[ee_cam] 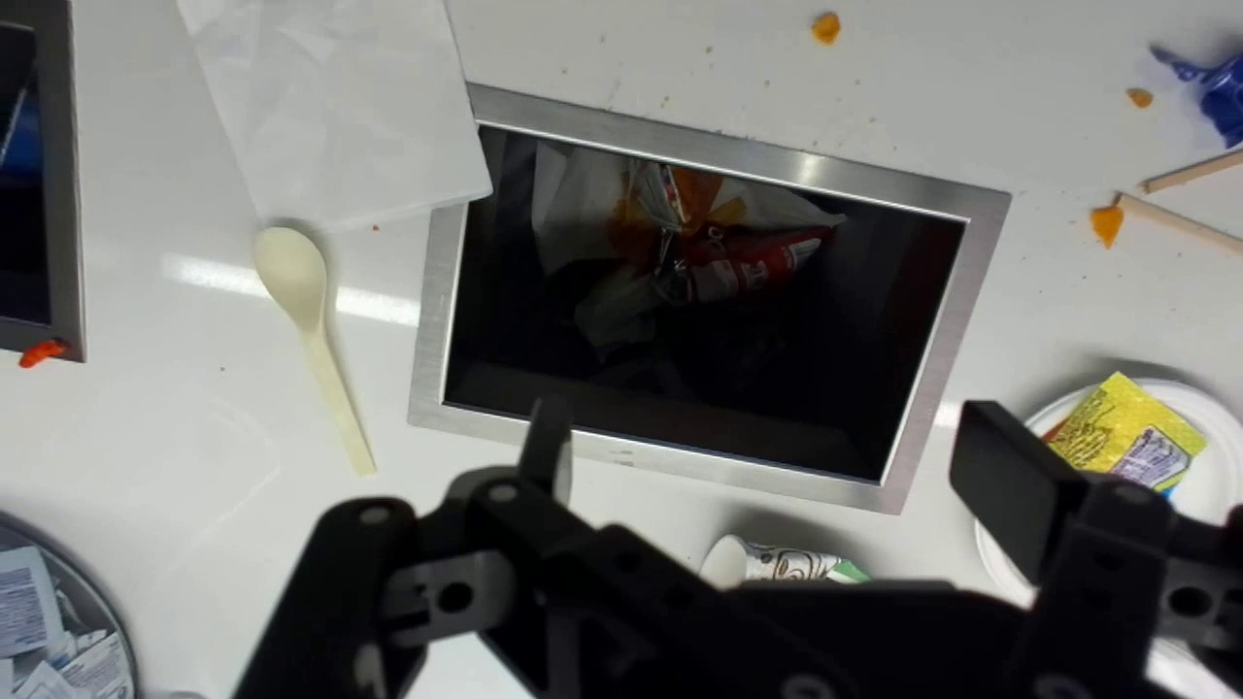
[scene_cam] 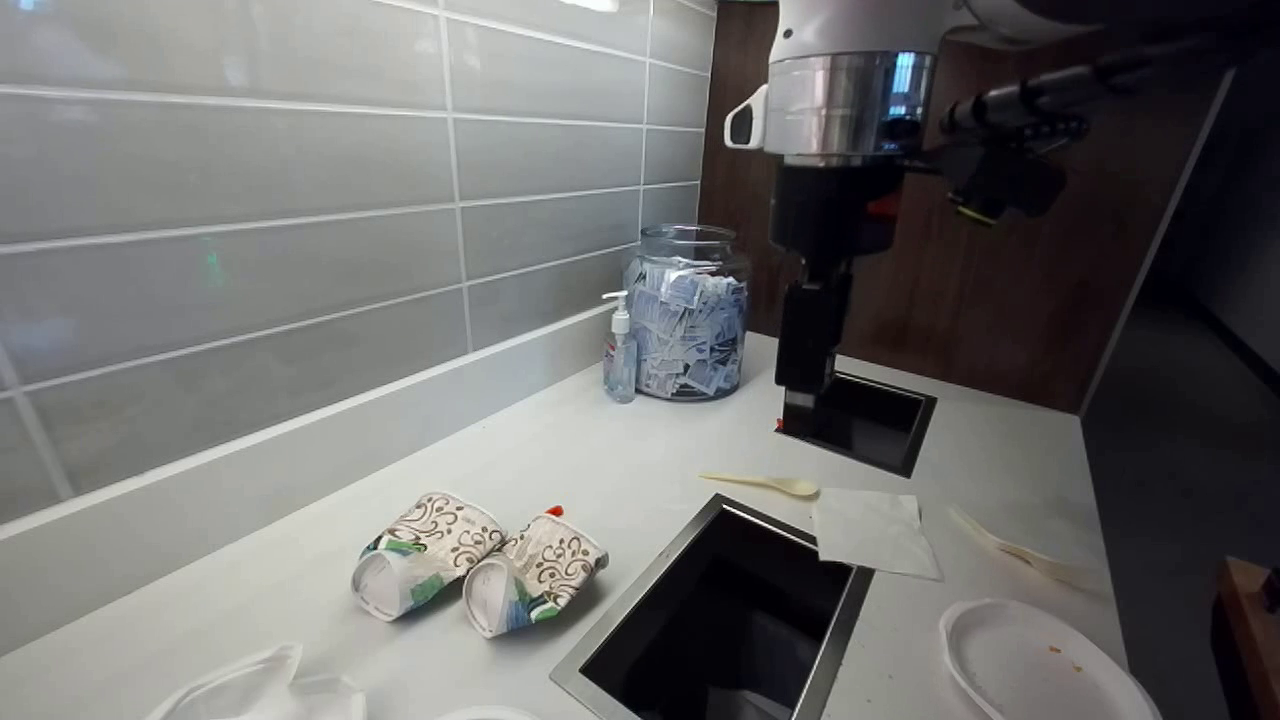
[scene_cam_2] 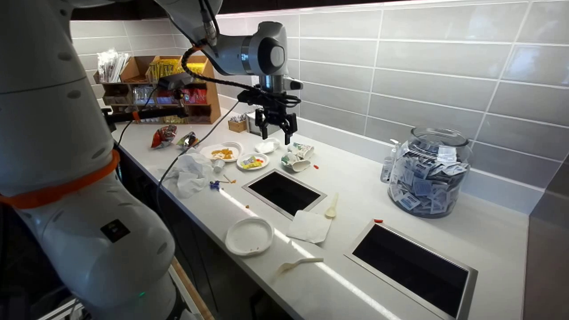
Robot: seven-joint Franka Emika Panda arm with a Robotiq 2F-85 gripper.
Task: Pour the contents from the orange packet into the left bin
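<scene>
The orange packet, crinkled and shiny, lies on the counter toward the back in an exterior view; the wrist view does not show it. The left bin is a dark rectangular opening with a metal rim. In the wrist view this left bin holds white paper, a red wrapper and orange scraps. My gripper hangs above the counter, well apart from the packet. Its fingers stand wide apart with nothing between them, as the wrist view shows.
A second dark bin sits nearer the glass jar of sachets. Crumpled patterned cups lie by the left bin. A napkin overlaps its rim, and a spoon lies beside it. Plates and a packet rack also stand about.
</scene>
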